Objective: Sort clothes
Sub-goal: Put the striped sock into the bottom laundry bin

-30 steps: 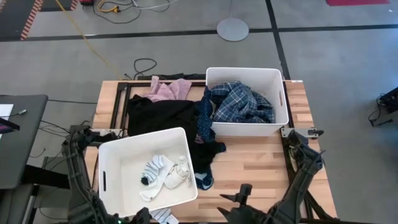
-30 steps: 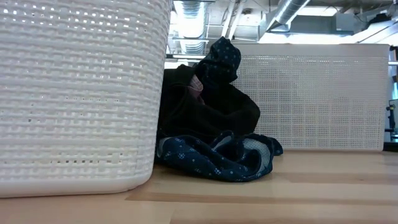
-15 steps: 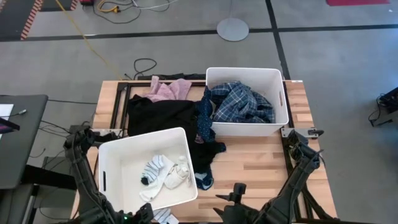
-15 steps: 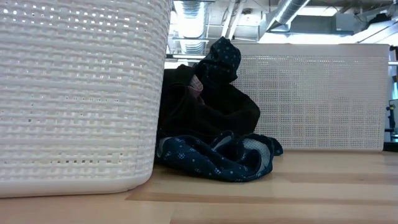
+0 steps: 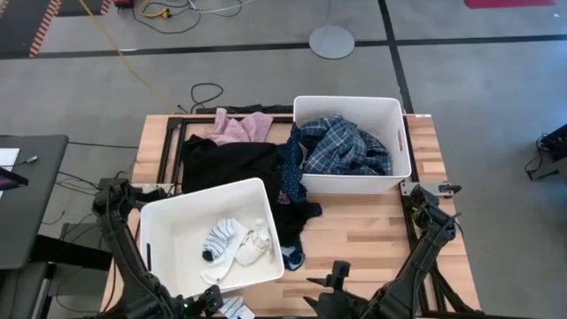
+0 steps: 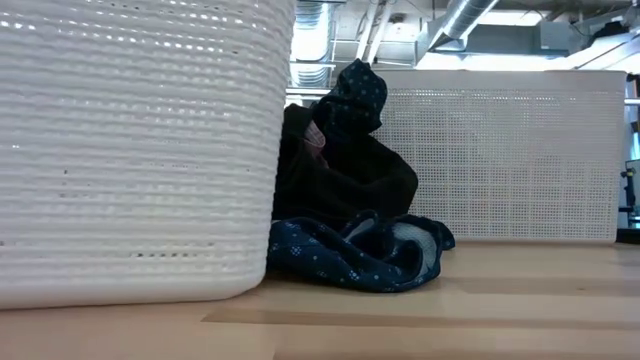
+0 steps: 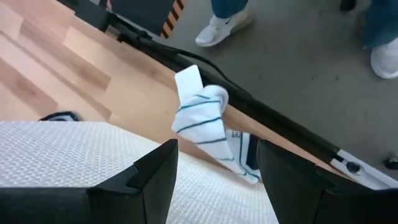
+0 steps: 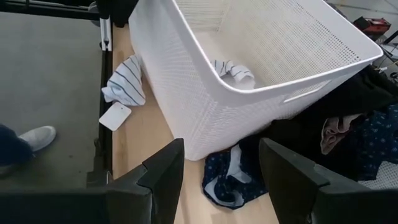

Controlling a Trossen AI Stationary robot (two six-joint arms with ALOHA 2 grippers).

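While both my arms sit low at the near table edge, my left gripper (image 7: 214, 180) is at the near-left bin's (image 5: 159, 232) front wall with its 2 fingers apart, holding nothing. Just beyond them, a striped sock (image 7: 202, 118) with a white tag lies on the table edge, outside the bin. Inside that bin lie small white and striped socks (image 5: 232, 245). Behind the bin, the large black garment (image 5: 226, 162) is spread on the table, with the pink garment (image 5: 241, 128) at the far edge. Between the 2 bins, the dark blue patterned piece (image 6: 355, 250) trails down to the table. The far-right bin (image 5: 399, 142) holds the blue-white plaid shirt (image 5: 345, 146). My right gripper (image 8: 221, 180) is near the front edge, fingers apart, empty.
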